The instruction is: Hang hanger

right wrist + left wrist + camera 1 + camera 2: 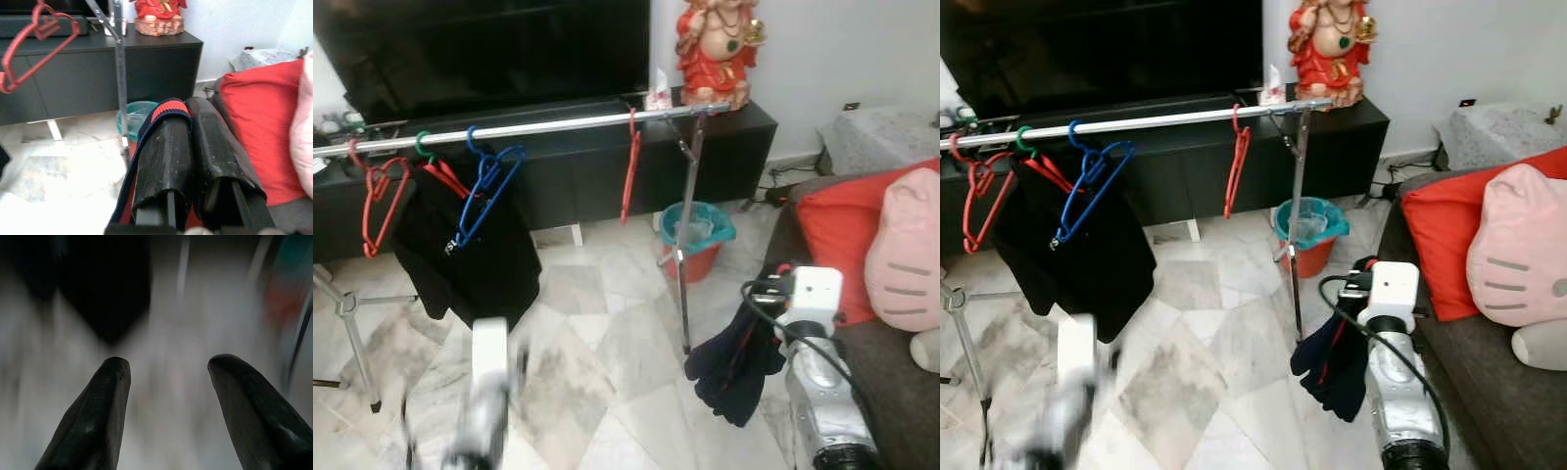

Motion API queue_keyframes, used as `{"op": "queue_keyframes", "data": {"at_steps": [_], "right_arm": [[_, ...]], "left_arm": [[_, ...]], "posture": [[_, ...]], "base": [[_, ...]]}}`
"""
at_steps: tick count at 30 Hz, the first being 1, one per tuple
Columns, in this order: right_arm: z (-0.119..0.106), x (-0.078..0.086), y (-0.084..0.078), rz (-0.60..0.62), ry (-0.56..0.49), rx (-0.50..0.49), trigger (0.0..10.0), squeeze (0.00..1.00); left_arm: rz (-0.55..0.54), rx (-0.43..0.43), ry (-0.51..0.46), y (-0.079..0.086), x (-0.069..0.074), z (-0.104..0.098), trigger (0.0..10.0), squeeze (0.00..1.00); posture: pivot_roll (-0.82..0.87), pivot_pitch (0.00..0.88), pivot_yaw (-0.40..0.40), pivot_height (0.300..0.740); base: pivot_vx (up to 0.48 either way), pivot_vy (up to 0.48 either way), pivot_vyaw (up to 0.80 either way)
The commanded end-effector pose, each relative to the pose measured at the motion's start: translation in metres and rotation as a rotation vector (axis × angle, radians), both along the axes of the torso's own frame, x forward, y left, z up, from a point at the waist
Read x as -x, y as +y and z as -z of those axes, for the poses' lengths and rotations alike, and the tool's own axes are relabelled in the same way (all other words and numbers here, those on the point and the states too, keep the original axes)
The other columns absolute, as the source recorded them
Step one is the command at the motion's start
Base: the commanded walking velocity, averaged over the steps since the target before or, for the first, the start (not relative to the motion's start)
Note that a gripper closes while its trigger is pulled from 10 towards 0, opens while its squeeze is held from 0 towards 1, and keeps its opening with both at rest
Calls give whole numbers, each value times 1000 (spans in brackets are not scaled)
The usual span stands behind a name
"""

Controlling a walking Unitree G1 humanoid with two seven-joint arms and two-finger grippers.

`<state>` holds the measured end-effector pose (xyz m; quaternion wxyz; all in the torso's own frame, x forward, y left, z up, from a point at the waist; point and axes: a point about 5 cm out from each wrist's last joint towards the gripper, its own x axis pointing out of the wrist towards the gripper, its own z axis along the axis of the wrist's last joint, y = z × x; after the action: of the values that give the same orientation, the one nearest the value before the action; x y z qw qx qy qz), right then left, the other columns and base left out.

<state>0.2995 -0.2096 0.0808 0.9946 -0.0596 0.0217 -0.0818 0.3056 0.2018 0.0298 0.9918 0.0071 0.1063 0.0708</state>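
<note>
Bin [697, 238], teal over red, stands by the rack [538, 125], contents unclear. My right pincer [188, 128] clamps a dark garment [736, 364] near the sofa; my blurred left pincer [166, 382] gapes wide.

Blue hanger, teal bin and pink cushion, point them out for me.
blue hanger [487, 196]: left eye view, on its wire body.
teal bin [722, 227]: left eye view, on its rim.
pink cushion [1523, 255]: right eye view, on its face.
</note>
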Motion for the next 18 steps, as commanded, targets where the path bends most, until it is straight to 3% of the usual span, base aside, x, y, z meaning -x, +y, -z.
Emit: {"op": "queue_keyframes", "data": {"at_steps": [1, 5, 12, 18], "right_arm": [[-5, 0, -3, 5, -24, 1, 10000, 0], [-1, 2, -2, -1, -12, 2, 10000, 0], [1, 3, -3, -4, -1, 5, 10000, 0], [-1, 3, -7, -6, -1, 15, 10000, 0]], "left_arm": [[19, -35, -60, 5, 0, -8, 10000, 0], [74, -91, -159, 7, 9, -16, 10000, 0], [55, -108, -198, 13, 27, -20, 10000, 0], [94, -154, -270, 20, 55, -39, 10000, 0]], "posture": [[-215, 0, 48, 740], [-212, 0, 46, 740], [-210, 0, 40, 740], [-203, 0, 23, 740]], "base": [[0, 0, 0], [0, 0, 0], [0, 0, 0], [0, 0, 0]]}}
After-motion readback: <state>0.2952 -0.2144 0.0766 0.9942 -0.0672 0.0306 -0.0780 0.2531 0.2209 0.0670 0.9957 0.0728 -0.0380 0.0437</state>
